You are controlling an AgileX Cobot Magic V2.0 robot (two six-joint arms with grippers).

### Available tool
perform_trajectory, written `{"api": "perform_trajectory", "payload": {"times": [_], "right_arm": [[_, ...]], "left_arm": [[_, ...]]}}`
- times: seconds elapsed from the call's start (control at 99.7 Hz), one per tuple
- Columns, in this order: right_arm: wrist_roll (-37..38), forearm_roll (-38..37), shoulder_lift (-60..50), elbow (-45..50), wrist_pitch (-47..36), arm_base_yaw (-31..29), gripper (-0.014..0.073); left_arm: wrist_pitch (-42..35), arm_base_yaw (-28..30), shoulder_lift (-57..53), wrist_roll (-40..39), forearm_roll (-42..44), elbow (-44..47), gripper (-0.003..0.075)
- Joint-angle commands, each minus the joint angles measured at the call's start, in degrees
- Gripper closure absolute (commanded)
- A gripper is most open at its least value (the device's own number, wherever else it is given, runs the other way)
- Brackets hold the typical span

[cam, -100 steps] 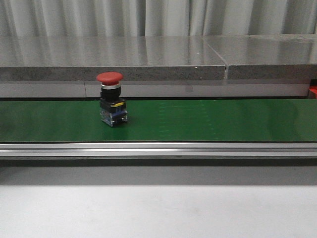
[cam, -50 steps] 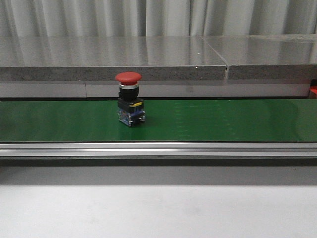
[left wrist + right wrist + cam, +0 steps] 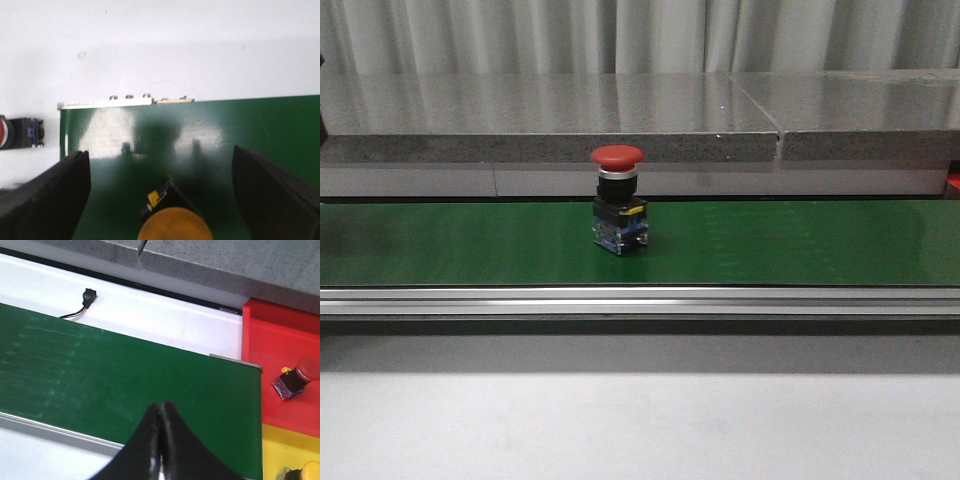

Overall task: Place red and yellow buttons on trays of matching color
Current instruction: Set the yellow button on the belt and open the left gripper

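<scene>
Rightward along the green belt (image 3: pixel 800 245) the upright red button (image 3: pixel 619 212) had travelled since a second earlier, from left of centre to near the middle. Above the belt's end the left gripper (image 3: pixel 160 195) hung with its pads (image 3: pixel 47 200) spread wide around a yellow button (image 3: pixel 174 226), touching nothing I could see, another red-capped button (image 3: pixel 20 132) lying off the belt at its nine o'clock. Over the far end the right gripper (image 3: pixel 160 440) hovered, fingers pressed together and empty, with a red button (image 3: pixel 296 376) lying in the red tray (image 3: pixel 270 340) at two o'clock and the yellow tray (image 3: pixel 280 445) at four.
</scene>
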Motion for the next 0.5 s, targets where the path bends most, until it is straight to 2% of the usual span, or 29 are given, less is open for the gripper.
{"api": "perform_trajectory", "payload": {"times": [0.0, 0.321, 0.491], "right_arm": [[-0.3, 0.5, -0.5, -1.4, -3.8, 0.1, 0.0662], [-0.3, 0.5, -0.5, -1.4, -3.8, 0.1, 0.0662], [-0.3, 0.5, -0.5, -1.4, -3.8, 0.1, 0.0662]], "left_arm": [[-1.5, -1.7, -2.3, 0.1, -0.1, -4.1, 0.0148], [-2.5, -3.2, -10.9, -1.0, -1.0, -4.4, 0.0150], [-6.8, -3.2, -19.7, -1.5, -1.0, 1.2, 0.0153]]}}
